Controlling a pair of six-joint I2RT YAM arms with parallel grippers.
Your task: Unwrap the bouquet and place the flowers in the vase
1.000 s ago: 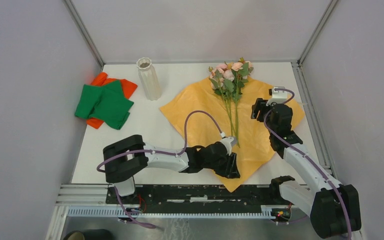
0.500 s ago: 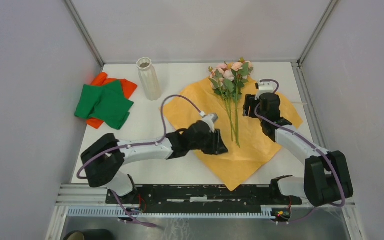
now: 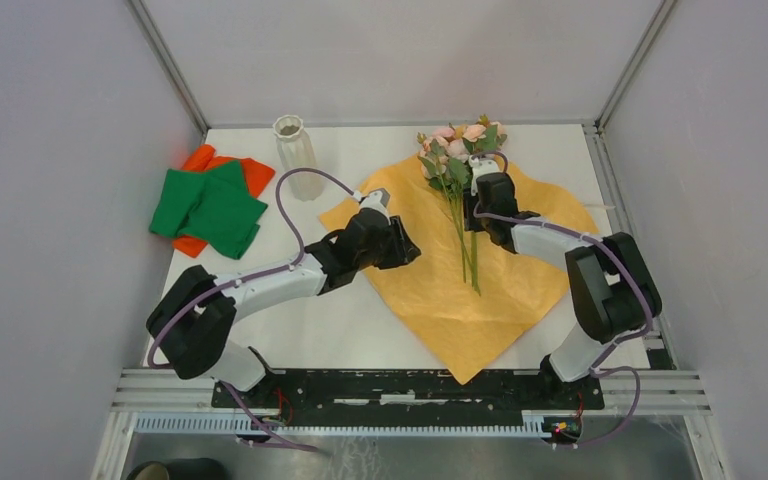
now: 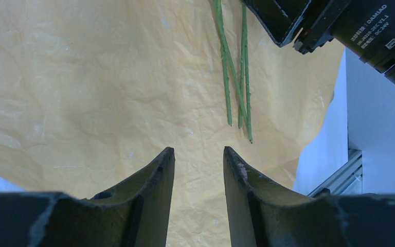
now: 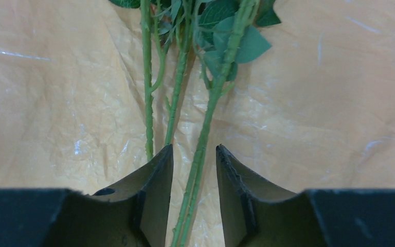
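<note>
The left arm has swung away from the near side. The left hand has left the lower middle of the orange paper for its left edge, and the right hand has come in from the right to the stems.

Nearest, at the bottom centre of the overhead view, one corner of the opened paper points toward the arm bases, and the sheet lies spread flat on the white counter. The left hand hovers over it with its fingers parted and nothing between them; its own camera shows only crinkled paper past the tips, with the cut ends of the stems up and to the right.

Further back, the right hand is closing, its fingers straddling one green stem without pinching it.

The flowers lie loose on the paper, pink heads at its far edge, top centre. The vase stands upright to their left, close beside the paper. Green cloth lies over orange cloth at the left.
</note>
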